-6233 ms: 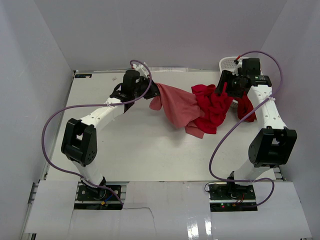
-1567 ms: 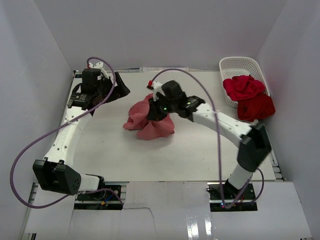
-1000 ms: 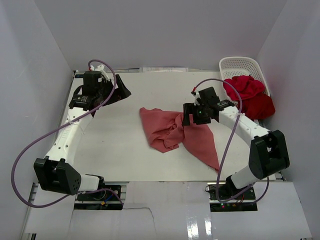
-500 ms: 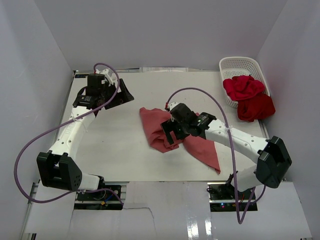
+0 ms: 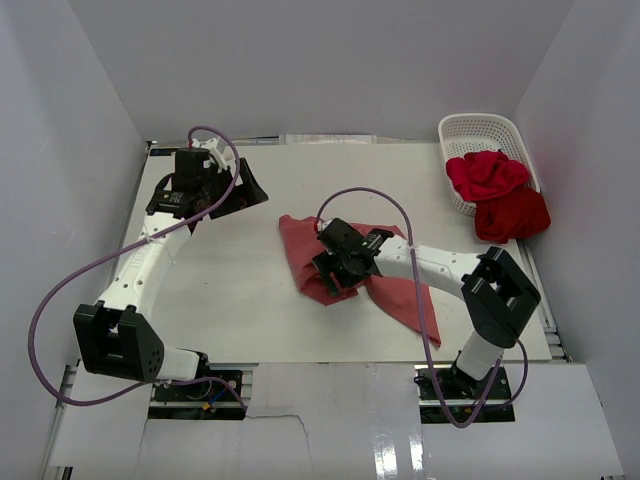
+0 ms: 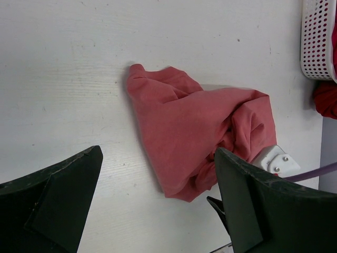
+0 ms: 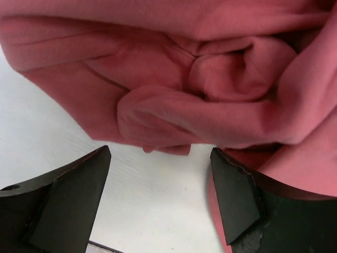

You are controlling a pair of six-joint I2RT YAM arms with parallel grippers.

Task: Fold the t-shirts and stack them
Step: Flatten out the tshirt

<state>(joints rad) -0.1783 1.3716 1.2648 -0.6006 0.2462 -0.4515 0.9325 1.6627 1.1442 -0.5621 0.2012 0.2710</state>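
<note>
Jaws wide, right gripper (image 7: 158, 174) hovers over the crumpled salmon t-shirt (image 5: 296, 243) to grab it; left gripper (image 5: 242, 190) wide too.

There are three shirts: one salmon shirt (image 5: 300, 252), one bright crimson shirt (image 5: 487, 174), one darker red shirt (image 5: 514, 216). There is one white basket (image 5: 478, 127) and one desk (image 5: 235, 305). Two robot arms show, the left arm (image 5: 140, 268) and the right arm (image 5: 432, 266), with two pincers: left pincer (image 6: 158, 211), right pincer (image 7: 158, 205).
</note>
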